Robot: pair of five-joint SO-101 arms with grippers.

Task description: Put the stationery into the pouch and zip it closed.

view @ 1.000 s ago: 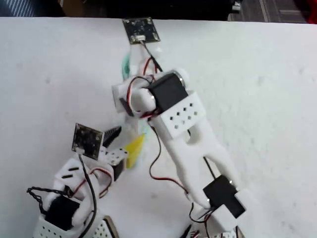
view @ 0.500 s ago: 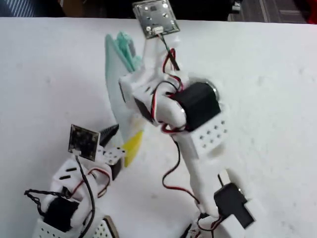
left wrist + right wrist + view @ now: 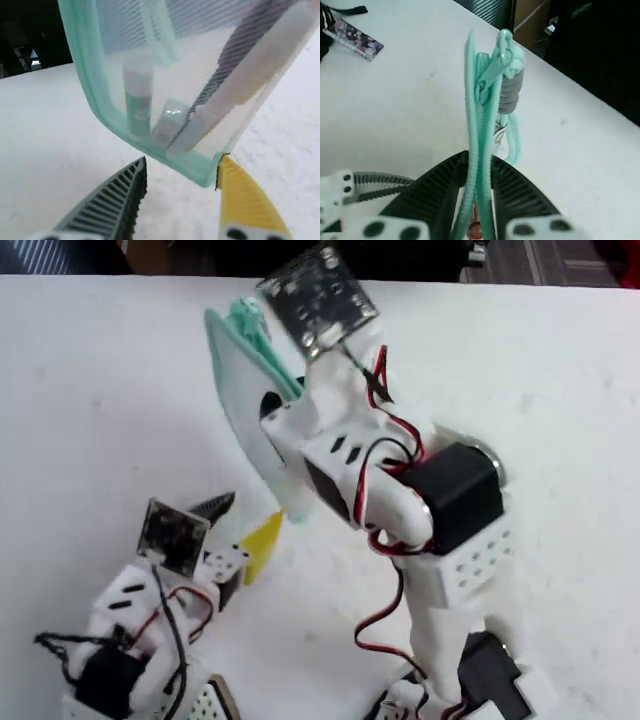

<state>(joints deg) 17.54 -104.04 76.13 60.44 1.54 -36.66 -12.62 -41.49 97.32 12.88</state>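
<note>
The right arm (image 3: 445,590) stands steeply up from the desk's (image 3: 560,390) near edge. Its right gripper (image 3: 481,165) is clamped on the zipper edge of the mint pouch (image 3: 235,380), held upright toward the far edge. The left gripper (image 3: 182,162) sits low by the near edge, jaws wide beneath the pouch's bottom corner, where the stationery (image 3: 136,107) lies.

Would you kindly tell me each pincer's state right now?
Left pincer: open, gripping nothing.
Right pincer: closed on the pouch.
</note>
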